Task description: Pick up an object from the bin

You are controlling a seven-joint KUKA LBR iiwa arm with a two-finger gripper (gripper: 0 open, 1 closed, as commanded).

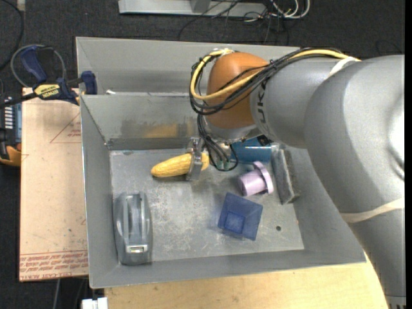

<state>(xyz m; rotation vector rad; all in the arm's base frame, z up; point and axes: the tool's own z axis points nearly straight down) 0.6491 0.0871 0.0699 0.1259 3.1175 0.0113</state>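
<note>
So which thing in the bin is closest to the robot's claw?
The yellow corn cob near the back wall: the gripper is at its right end. The lilac cylinder, blue square cup and grey tape dispenser lie farther off.

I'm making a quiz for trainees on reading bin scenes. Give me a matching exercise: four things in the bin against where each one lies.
Things
1. yellow corn cob
2. grey tape dispenser
3. dark blue square cup
4. lilac spool

Places
A. lower left corner of the bin
B. beside the grey bar on the right
C. at the tool, near the back wall
D. middle of the floor, just below the spool

Pairs: 1-C, 2-A, 3-D, 4-B
</note>
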